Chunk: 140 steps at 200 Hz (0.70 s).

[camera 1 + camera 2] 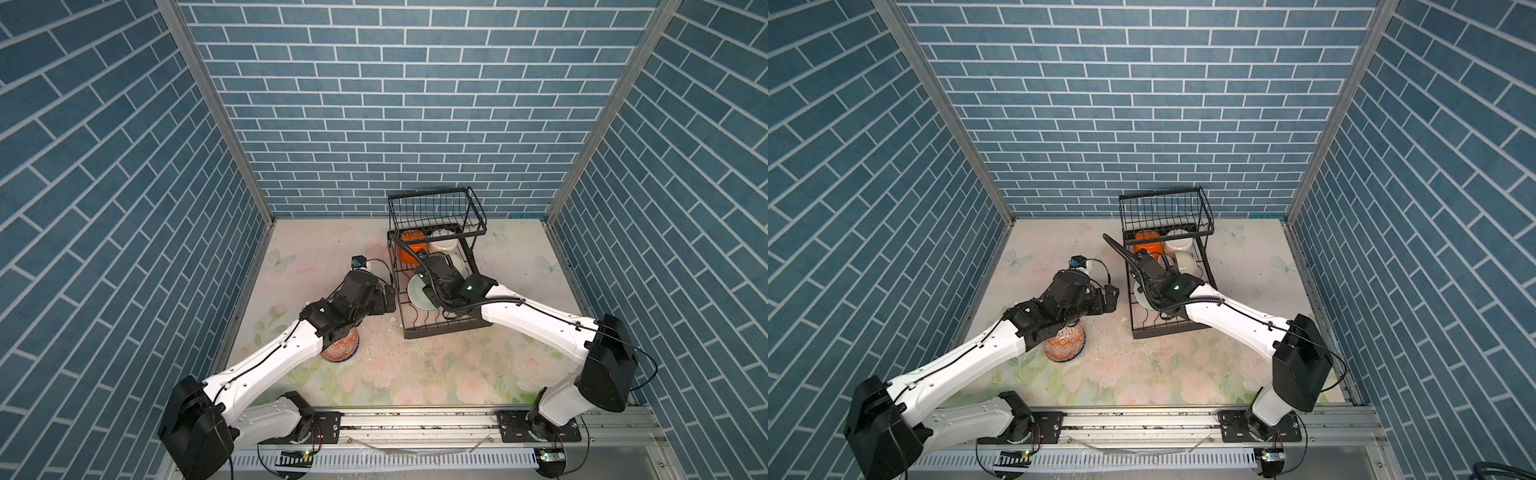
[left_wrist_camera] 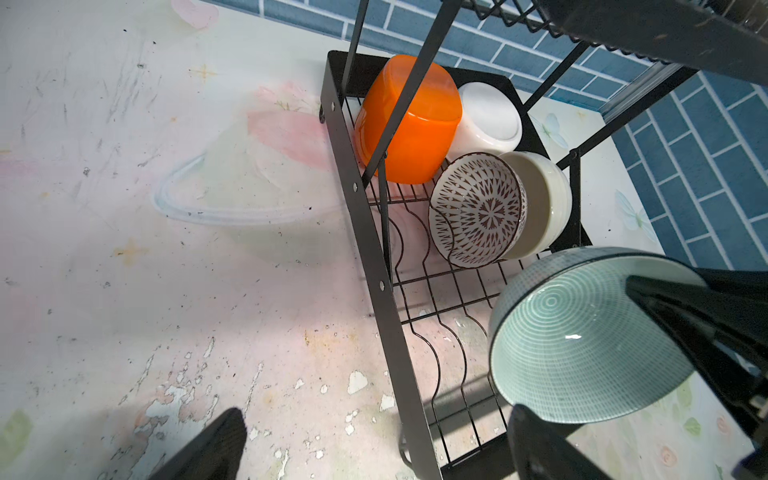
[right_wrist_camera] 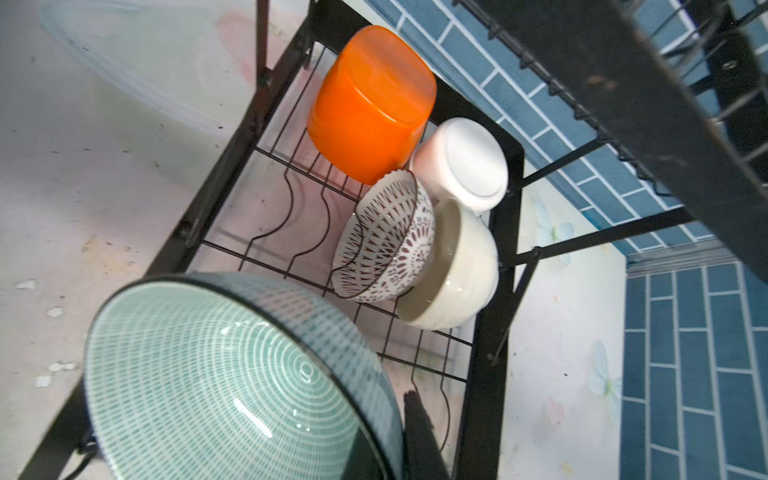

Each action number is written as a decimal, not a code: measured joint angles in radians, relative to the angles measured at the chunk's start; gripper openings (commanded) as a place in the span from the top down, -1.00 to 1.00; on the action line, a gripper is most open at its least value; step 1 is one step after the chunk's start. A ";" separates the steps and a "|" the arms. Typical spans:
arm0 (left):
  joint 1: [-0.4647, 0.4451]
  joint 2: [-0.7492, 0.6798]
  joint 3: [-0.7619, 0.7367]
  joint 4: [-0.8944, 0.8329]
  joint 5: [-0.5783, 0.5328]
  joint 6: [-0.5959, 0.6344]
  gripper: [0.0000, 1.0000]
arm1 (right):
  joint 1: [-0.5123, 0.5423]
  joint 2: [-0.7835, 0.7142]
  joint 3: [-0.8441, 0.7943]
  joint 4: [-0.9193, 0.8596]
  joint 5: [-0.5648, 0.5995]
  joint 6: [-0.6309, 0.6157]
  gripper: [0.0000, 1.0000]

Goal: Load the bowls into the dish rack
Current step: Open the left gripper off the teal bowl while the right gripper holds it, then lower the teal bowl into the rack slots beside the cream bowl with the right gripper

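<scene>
The black wire dish rack (image 1: 436, 328) (image 1: 1167, 330) stands at the back middle. On its base rest an orange bowl (image 2: 409, 124), a white bowl (image 2: 490, 120), a dark patterned bowl (image 2: 478, 212) and a cream bowl (image 2: 544, 203). My right gripper (image 3: 392, 449) is shut on the rim of a pale green bowl (image 3: 216, 374) (image 2: 582, 345), tilted over the rack's nearer base wires. My left gripper (image 2: 374, 453) (image 1: 386, 299) is open and empty beside the rack's left rail. An orange patterned bowl (image 1: 340, 347) (image 1: 1065, 343) lies on the table, partly under my left forearm.
The rack's raised basket (image 1: 436, 208) hangs over the far bowls. A faint round shape (image 2: 249, 195) is printed on the table mat left of the rack. Blue brick walls close in three sides. The table mat (image 1: 415, 374) is flaked and scuffed.
</scene>
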 measured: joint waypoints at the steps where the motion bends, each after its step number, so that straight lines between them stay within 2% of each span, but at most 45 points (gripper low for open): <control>1: 0.000 0.000 0.000 0.000 0.000 0.000 -0.99 | 0.000 0.000 0.000 -0.001 0.002 0.000 1.00; 140: 0.020 0.021 -0.008 0.040 -0.009 0.012 -0.99 | -0.138 -0.076 -0.154 -0.050 0.278 -0.074 1.00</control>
